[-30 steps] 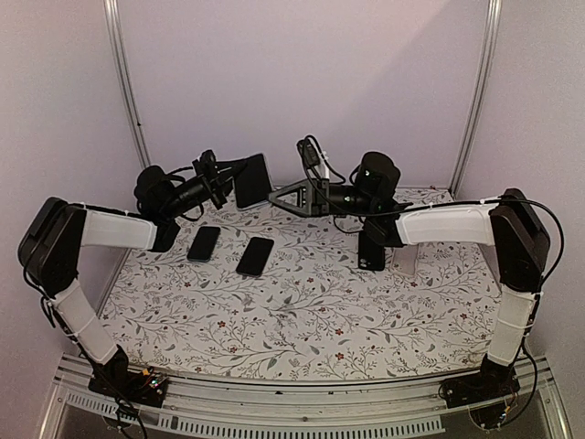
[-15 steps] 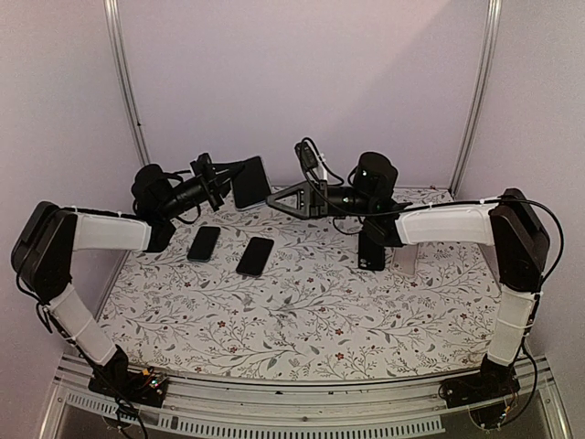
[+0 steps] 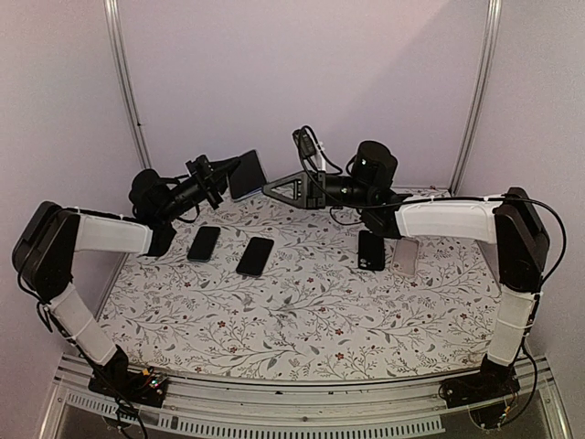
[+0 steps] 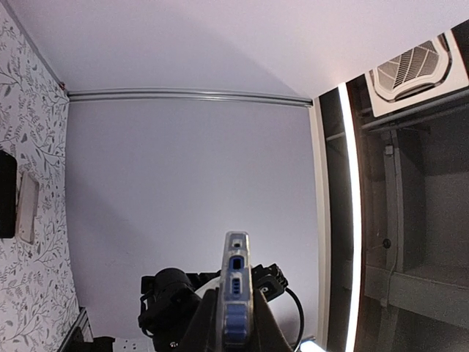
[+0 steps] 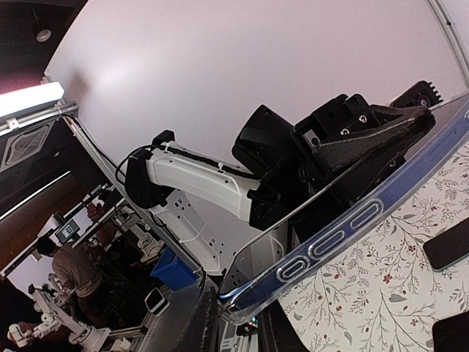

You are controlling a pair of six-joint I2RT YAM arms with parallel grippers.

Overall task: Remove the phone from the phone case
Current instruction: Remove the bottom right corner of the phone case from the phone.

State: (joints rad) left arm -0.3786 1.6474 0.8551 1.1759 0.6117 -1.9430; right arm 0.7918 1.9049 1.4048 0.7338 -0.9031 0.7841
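Left end effector and right end effector both clamp the phone above four other phones on the tabletop.

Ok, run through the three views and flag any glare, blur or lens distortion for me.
Top external: soft, even light, only faint shadows on the table, everything sharp. Left wrist: the table's edge bows from the wide lens, a ceiling light strip is blown out white, and the cased phone is slightly soft up close. Right wrist: the whole scene sits tilted, a lamp at upper left is washed out, the room beneath it dim.
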